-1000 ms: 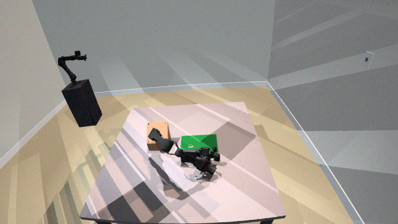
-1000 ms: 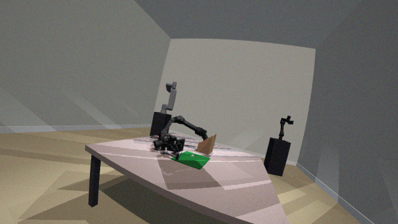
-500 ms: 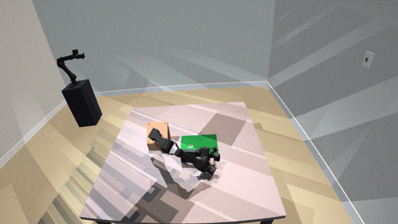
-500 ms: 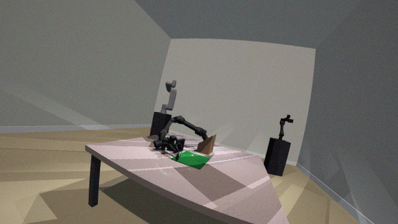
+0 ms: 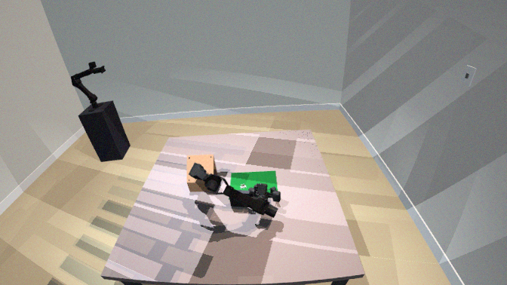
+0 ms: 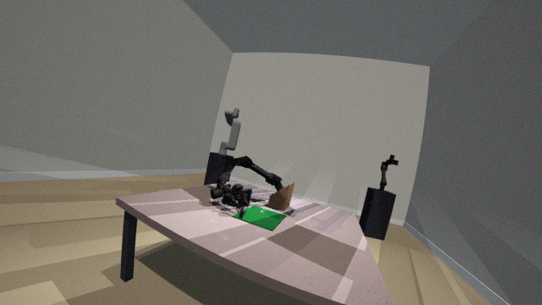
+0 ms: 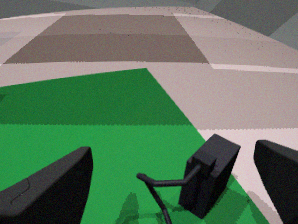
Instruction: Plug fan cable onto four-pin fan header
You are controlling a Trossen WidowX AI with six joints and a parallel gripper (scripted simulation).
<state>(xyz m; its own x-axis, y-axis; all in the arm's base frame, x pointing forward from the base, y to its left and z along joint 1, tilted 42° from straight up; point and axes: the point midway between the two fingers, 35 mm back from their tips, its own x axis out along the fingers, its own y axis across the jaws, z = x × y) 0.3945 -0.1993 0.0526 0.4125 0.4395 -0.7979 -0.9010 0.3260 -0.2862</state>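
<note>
The plug [image 7: 221, 152] is a small dark block standing near the right edge of the green board [image 7: 100, 150] [image 5: 253, 177] [image 6: 266, 221]. A thin black cable [image 7: 167, 183] leaves its left side and bends downward. The four-pin header cannot be told apart under the plug, and how deep the plug sits is not visible. My gripper [image 7: 175, 153] [image 6: 241, 214] is open around the plug, with a gap on each side. The right finger is closer to the plug than the left. In the top view my fingertips are hidden by the arm.
A wooden block [image 5: 201, 162] [image 6: 281, 199] stands beside the board, under the arm's base end. A small white piece [image 5: 243, 186] [image 6: 262, 211] lies on the board. My folded arm [image 5: 245, 200] is over the middle of the table. Other arms on dark pedestals [image 5: 105, 132] [image 6: 377, 214] stand beyond the table.
</note>
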